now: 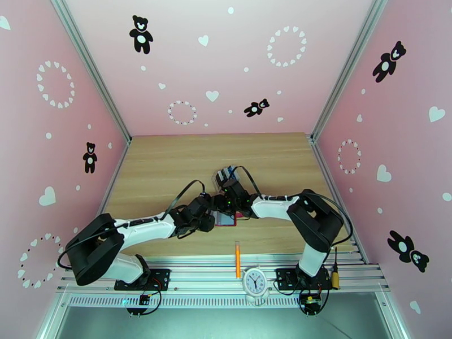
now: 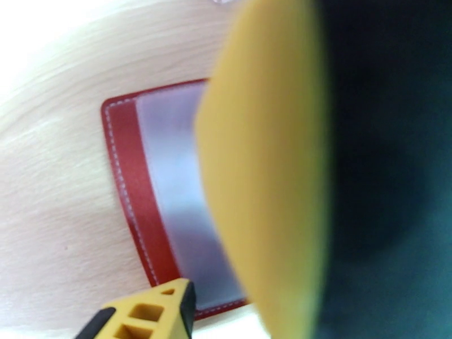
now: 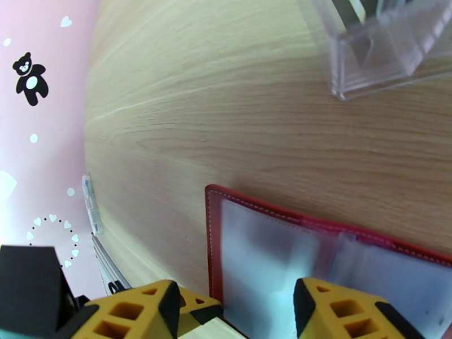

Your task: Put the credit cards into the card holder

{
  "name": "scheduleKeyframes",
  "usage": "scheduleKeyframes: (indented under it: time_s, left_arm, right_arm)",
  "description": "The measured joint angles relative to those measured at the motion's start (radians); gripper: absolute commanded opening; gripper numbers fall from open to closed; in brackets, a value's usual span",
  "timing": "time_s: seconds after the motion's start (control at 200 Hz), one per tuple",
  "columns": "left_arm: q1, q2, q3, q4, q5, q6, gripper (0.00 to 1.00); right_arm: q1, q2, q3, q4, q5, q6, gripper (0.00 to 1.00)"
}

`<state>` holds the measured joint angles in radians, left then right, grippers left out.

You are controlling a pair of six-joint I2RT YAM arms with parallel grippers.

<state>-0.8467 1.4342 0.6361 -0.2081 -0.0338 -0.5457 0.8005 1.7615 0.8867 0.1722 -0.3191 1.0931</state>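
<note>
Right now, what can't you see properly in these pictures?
- Top view: the arms cover most of the wallet.
- Left wrist view: a blurred yellow finger hides part of the wallet.
- Right wrist view: the rack is cut off by the top edge, so what it holds is unclear.

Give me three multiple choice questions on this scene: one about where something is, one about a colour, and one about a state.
1. Where does the clear rack stand relative to the card holder?
A. behind it, farther back on the table
B. in front of it, toward the near edge
C. on top of it

2. What colour is the card holder's stitched border?
A. blue
B. red
C. green

3. How does the card holder lie?
A. folded shut
B. standing on edge
C. open flat, pockets up

Answers:
1 A, the top view shows the clear rack beyond the card holder.
2 B, both wrist views show a red edge.
3 C, its clear pockets face upward.
</note>
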Motion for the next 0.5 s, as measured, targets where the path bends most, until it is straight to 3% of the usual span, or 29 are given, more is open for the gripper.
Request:
scheduleKeyframes:
  time_s: [0.185, 0.501]
  left_arm:
    - [0.002, -0.029, 0.042, -0.036, -0.001, 0.012, 0.47]
    - [0.084, -0.037, 0.14, -0.085, -0.003, 0.043, 0.58]
  right_arm:
    - [0.0, -0.058, 0.002, -0.037, 0.006, -0.026, 0.61]
    - [-0.018, -0.169, 0.173, -0.336, 0.143, -0.202, 0.69]
